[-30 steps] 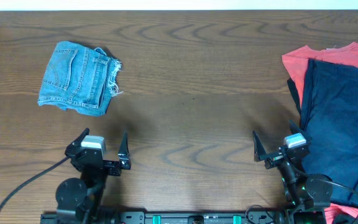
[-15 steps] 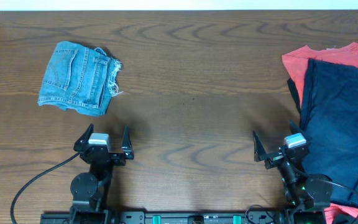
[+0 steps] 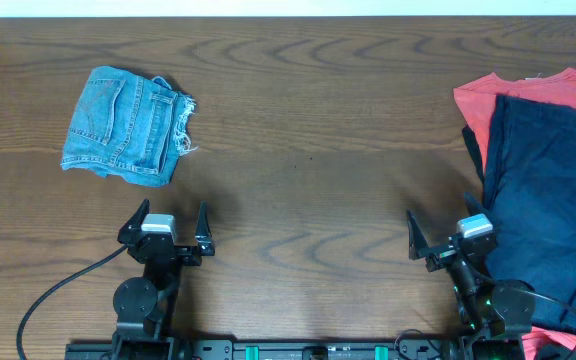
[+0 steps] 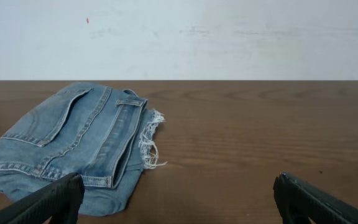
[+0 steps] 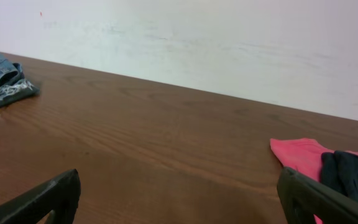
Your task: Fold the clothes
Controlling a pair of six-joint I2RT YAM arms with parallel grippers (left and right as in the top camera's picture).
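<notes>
The light-wash denim jeans [image 3: 126, 125] lie folded into a compact bundle at the table's far left, a back pocket up and frayed whitish hems at the right edge. They also show in the left wrist view [image 4: 73, 140] and at the far left of the right wrist view [image 5: 2, 78]. My left gripper [image 3: 171, 226] is open and empty, well above the table at the front left, short of the jeans. In its wrist view the left gripper [image 4: 179, 199] has its jaws wide apart. My right gripper [image 3: 443, 232] is open and empty at the front right; the right gripper [image 5: 179, 199] faces bare wood.
A dark navy garment [image 3: 548, 200] lies over a red-orange garment [image 3: 488, 100] at the table's right edge, close beside my right arm. Both show in the right wrist view: the red-orange garment [image 5: 297, 155] and the navy garment [image 5: 353, 174]. A white wall [image 4: 179, 37] stands behind the table.
My left gripper has shifted slightly and squared up to face the back. The right arm, the jeans and the other garments have not moved.
</notes>
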